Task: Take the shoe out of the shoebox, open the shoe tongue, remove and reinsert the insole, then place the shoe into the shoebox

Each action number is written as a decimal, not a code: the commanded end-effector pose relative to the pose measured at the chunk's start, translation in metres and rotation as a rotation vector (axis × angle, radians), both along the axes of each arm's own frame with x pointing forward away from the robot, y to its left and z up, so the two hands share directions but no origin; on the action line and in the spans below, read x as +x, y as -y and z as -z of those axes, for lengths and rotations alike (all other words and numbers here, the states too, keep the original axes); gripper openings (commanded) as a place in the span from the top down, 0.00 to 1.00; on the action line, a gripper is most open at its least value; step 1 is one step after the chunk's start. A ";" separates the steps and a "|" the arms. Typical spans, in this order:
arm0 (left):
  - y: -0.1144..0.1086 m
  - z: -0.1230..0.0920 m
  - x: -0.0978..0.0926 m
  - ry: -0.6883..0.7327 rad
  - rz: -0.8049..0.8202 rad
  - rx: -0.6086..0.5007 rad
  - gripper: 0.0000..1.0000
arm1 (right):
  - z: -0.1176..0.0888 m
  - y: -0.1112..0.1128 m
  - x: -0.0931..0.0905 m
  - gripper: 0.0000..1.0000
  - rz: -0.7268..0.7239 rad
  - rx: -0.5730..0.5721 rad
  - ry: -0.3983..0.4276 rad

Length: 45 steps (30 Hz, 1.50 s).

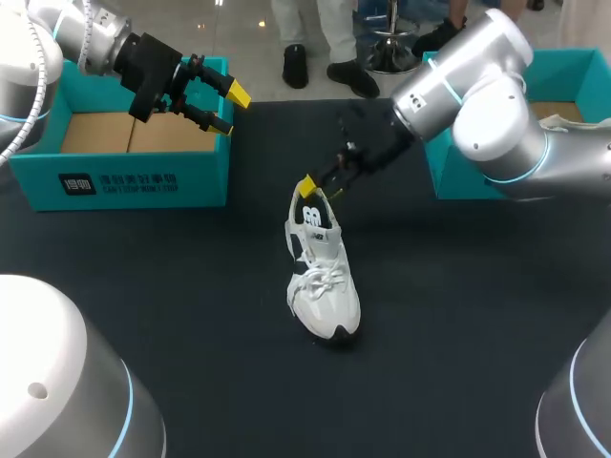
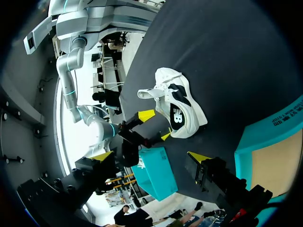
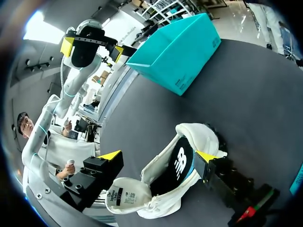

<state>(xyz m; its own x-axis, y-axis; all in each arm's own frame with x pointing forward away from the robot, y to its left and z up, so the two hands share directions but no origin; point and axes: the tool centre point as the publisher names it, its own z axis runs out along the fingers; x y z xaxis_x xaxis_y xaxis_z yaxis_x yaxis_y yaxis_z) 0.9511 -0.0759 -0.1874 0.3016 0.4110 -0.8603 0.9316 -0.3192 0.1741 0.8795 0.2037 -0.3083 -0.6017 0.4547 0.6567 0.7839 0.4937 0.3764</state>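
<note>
One white shoe is set upright on the dark table. The right gripper is held at the shoe's heel, its fingers spread to either side of the collar, not clamped. Well apart from the shoe, the left gripper is held above the teal shoebox, its fingers spread wide.

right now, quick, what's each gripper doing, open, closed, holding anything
left gripper: jaws open, holding nothing.
right gripper: jaws open, either side of the shoe's heel end, not clamped on it.
</note>
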 end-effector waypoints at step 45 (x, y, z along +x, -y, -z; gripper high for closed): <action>0.000 0.000 0.000 0.001 0.001 0.003 0.00 | -0.033 0.007 0.008 1.00 0.493 -0.547 0.074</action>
